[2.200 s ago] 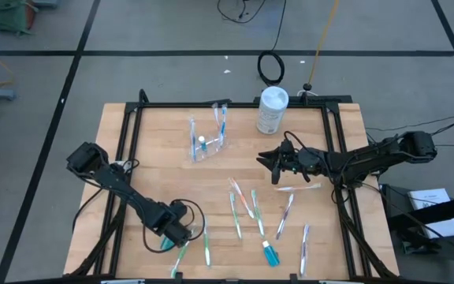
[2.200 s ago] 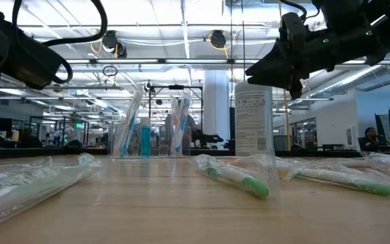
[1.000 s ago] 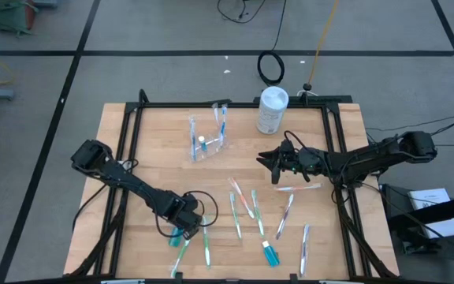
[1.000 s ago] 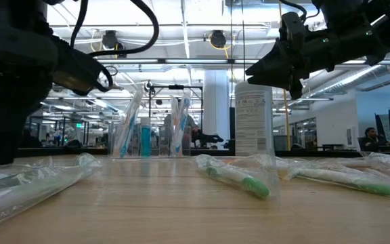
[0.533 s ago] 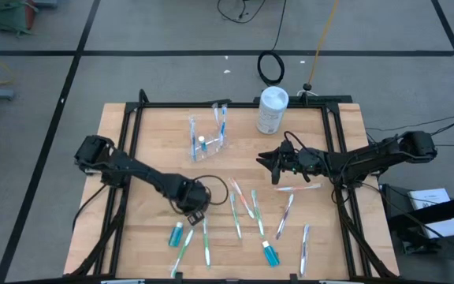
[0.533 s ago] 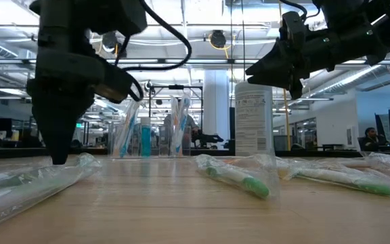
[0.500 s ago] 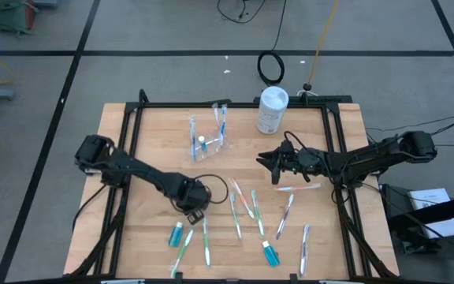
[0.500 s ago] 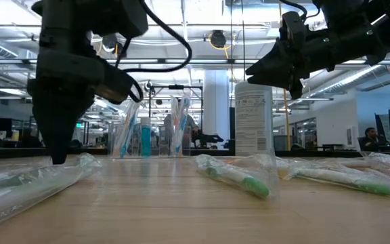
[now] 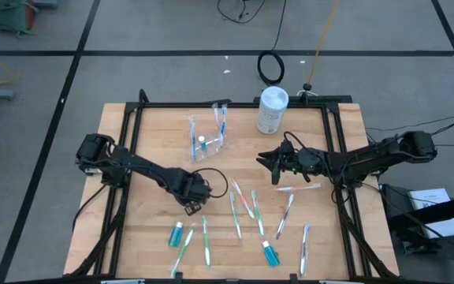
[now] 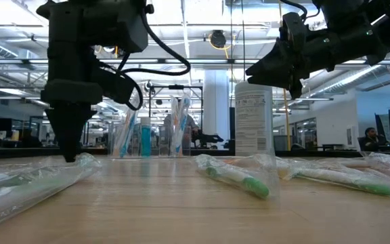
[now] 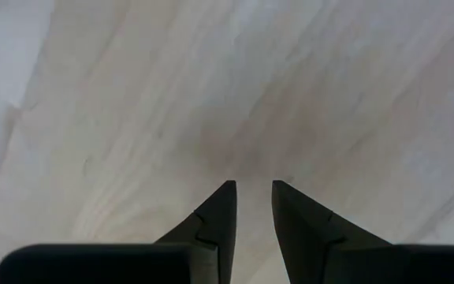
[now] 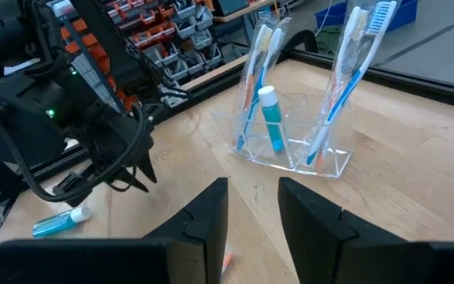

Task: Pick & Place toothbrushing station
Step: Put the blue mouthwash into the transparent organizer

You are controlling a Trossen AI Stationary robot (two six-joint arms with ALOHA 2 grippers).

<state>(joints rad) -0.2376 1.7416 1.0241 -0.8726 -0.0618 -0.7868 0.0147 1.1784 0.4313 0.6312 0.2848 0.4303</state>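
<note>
Left hand [image 9: 195,207] inward; labels unreadable.

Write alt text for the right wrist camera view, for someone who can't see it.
A clear plastic holder stands on the wooden table, with wrapped toothbrushes and a small blue tube upright in it. The left gripper points down at bare wood nearby, with another blue tube lying flat beside it. The right gripper frames the foreground, fingers slightly apart and empty.

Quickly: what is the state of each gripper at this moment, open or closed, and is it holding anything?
Left gripper: slightly open, holding nothing, pointing down at bare table.
Right gripper: slightly open, holding nothing, raised above the table.
</note>
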